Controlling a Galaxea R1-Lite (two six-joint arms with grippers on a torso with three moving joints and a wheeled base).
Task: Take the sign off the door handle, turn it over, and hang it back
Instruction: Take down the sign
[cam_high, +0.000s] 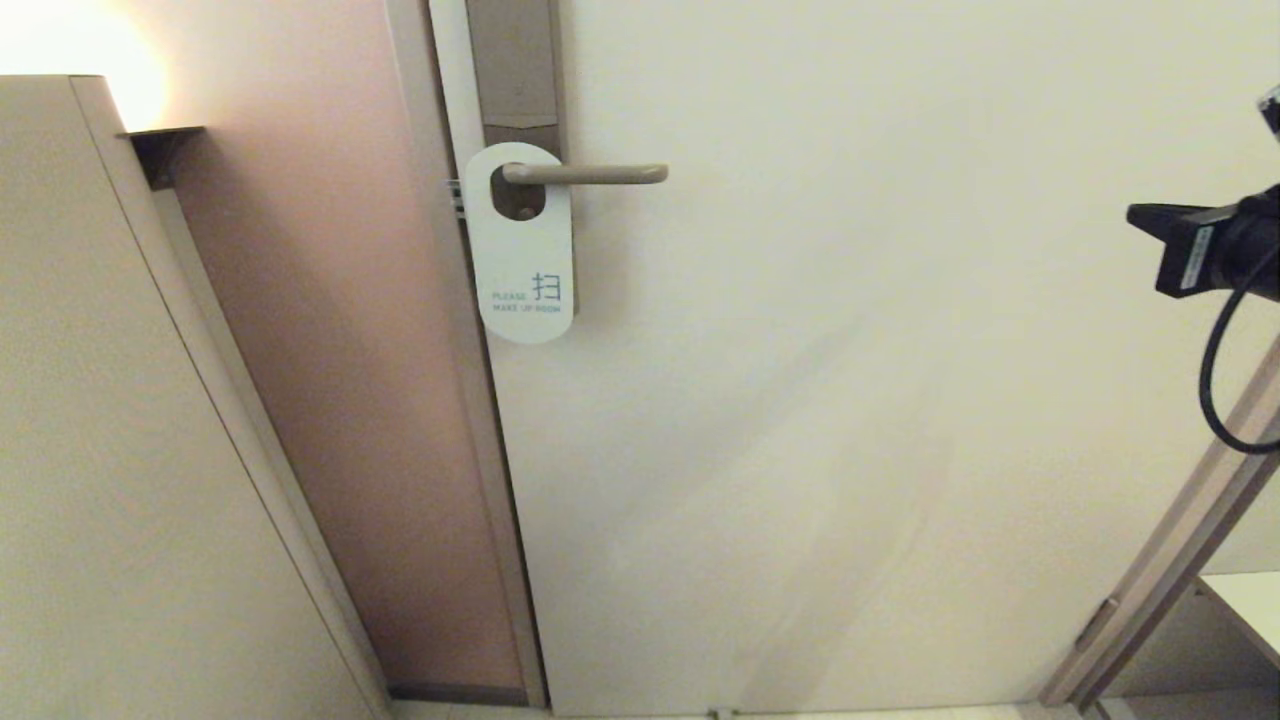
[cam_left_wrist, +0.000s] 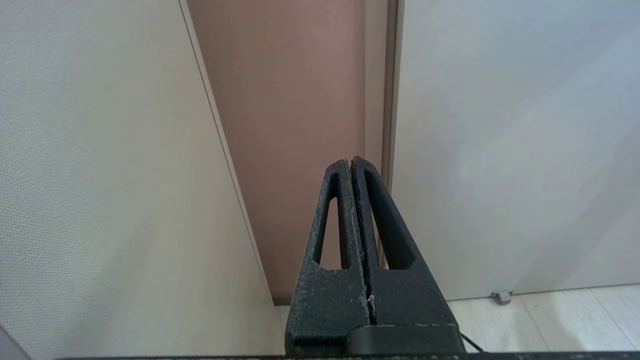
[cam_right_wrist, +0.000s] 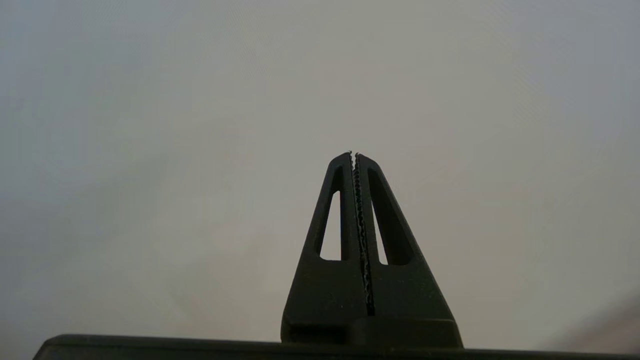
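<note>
The sign hangs by its oval hole on the door handle, flat against the door. Its white face shows, printed "PLEASE MAKE UP ROOM". The handle is a slim beige lever that sticks out to the right of the sign. My right arm enters at the far right edge of the head view, well away from the sign. In the right wrist view my right gripper is shut and empty, facing a plain pale surface. My left gripper is shut and empty, low down, pointing at the gap between door and side panel.
A tall brown backplate runs above the handle. The pale door fills the middle. A beige panel stands at the left with a brownish recess beside it. A door frame slants at the lower right. A doorstop sits on the floor.
</note>
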